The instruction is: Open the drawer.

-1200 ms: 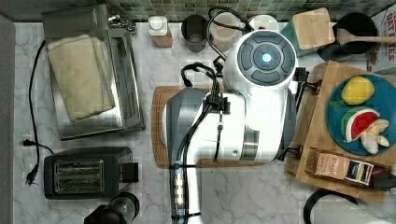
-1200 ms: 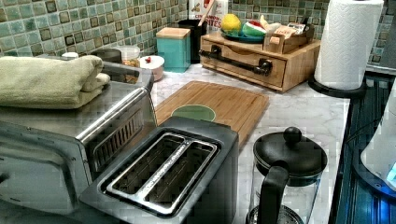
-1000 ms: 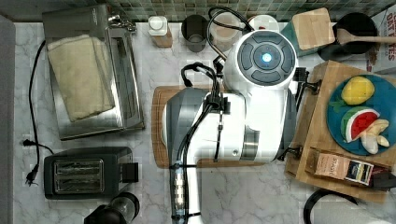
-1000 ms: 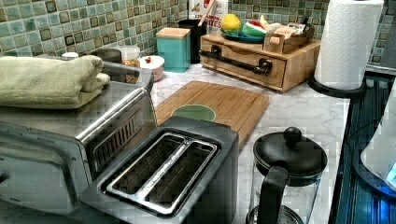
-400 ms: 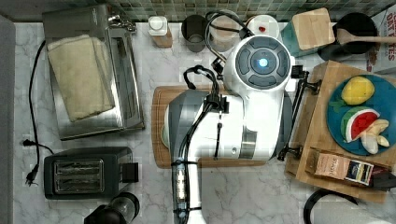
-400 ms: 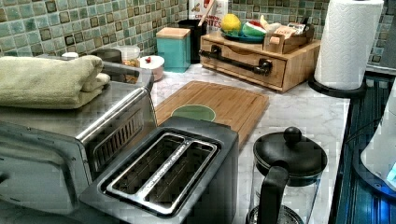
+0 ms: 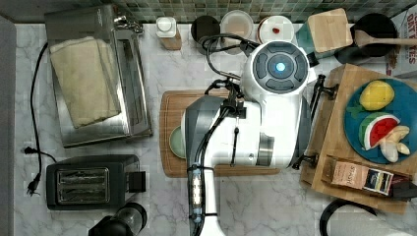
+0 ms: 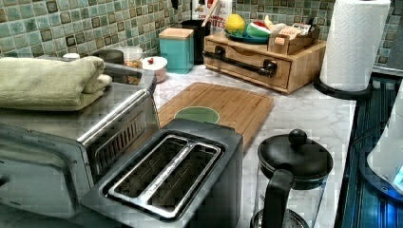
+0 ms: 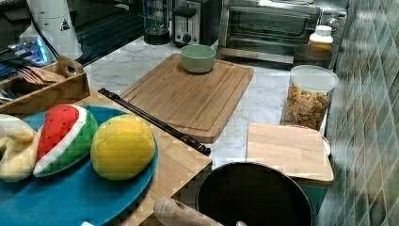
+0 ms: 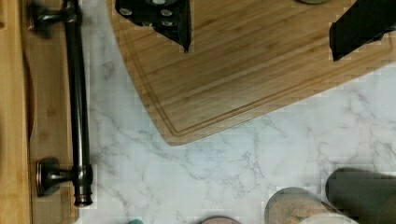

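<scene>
I'm looking down at the marble desk [image 7: 275, 206] with the arm [image 7: 246, 128] parked over the middle of it, above the cutting board [image 7: 169, 132]. The drawer [image 8: 256, 64] sits at the top view's right, a bamboo box carrying a blue plate [image 7: 410, 105] of toy fruit on its roof, its front face turned toward the board. In the left view it stands at the far end of the desk, closed as far as I can judge.

Now the bit that matters: the black bar handle [image 10: 78, 102] runs along that front face on two brackets, its long axis roughly along the board's drawer-side edge. In the wrist view my hand [image 10: 261, 28] hangs over the board with its fingers [image 10: 168, 18] spread wide apart, holding nothing, and the bar lies off to one side, a strip of marble between them.

So I reckon I need to slide sideways toward the drawer, drop, and straddle the bar across its length before pulling back.
</scene>
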Tool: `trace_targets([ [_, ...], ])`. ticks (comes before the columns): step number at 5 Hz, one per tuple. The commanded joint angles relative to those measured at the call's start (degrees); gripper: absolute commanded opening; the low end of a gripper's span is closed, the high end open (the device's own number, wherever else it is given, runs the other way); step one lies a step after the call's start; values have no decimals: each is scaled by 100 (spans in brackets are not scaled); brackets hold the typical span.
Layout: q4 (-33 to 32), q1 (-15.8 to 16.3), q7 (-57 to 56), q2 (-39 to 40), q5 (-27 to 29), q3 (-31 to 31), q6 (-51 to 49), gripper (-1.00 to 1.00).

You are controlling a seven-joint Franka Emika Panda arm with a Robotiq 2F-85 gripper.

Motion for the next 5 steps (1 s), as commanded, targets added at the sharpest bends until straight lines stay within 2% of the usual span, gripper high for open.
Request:
trace_targets([
  [1,67,-639,-452,186,-465,-575,779,100],
  [3,-138,-804,-269,341,-596,-690,976,100],
  [4,-18,-953,-232,583,-618,-611,795,100],
  [5,78,-930,-337,829,-616,-743,675,100],
])
